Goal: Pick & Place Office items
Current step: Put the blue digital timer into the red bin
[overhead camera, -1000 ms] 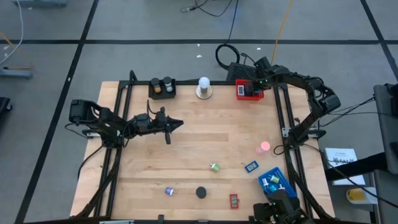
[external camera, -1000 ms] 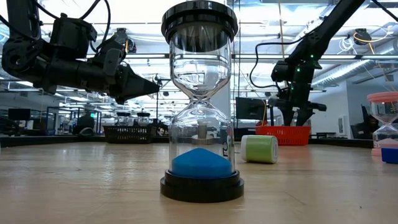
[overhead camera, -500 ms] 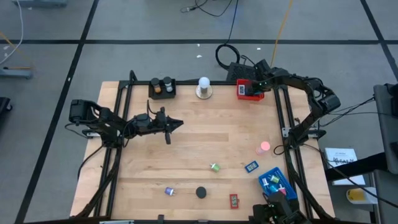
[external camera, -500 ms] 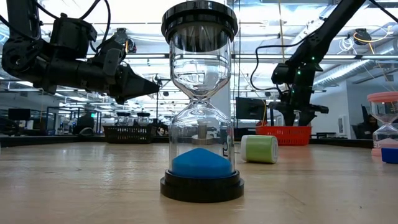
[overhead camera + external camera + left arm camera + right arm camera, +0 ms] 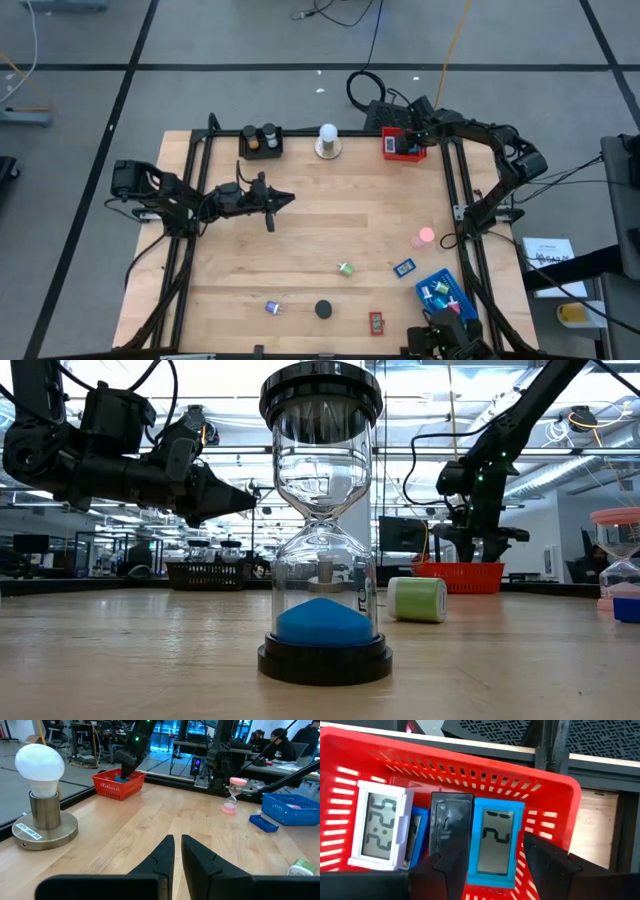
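Grey tiled floor (image 5: 80, 40); bright workshop beyond.

Table (image 5: 300, 250): pale wood planks, visible grain, smooth satin finish. Red basket (image 5: 555, 800): glossy moulded plastic, slotted lattice walls. Clocks inside it: white one (image 5: 380, 825), black one (image 5: 451, 827), blue one (image 5: 497, 840), all smooth plastic cases, the white and blue ones with grey matt LCD faces. Hourglass (image 5: 322, 520): clear glossy glass bulbs, black plastic caps with a slight sheen, fine blue sand. Green roll (image 5: 418, 599): matt, papery-looking wrap. Bulb (image 5: 40, 764): frosted white, matt; its stand (image 5: 45, 827) brushed metal with a paper label. Blue tray (image 5: 292, 807): plastic mesh. Left gripper (image 5: 177, 851) fingers: matt black plastic. Rails around the table (image 5: 455, 190): black metal.
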Robot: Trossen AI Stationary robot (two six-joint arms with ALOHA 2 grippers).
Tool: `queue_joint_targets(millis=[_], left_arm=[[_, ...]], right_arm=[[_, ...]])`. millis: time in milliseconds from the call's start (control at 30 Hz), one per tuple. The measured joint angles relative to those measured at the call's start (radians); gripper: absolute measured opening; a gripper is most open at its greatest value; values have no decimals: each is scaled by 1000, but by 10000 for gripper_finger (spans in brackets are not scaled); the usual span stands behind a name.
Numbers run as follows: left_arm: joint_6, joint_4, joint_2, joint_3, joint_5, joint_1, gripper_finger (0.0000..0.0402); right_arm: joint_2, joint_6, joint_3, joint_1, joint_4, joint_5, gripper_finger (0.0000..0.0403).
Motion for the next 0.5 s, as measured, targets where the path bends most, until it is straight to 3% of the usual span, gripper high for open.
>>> queue_joint_targets(millis=[300, 500], left_arm=[[1, 0, 0, 0, 0, 0, 40], [1, 0, 0, 0, 0, 0, 40]], right_arm=[[0, 0, 0, 0, 22, 6, 181], [-13, -20, 1, 11, 22, 27, 150]])
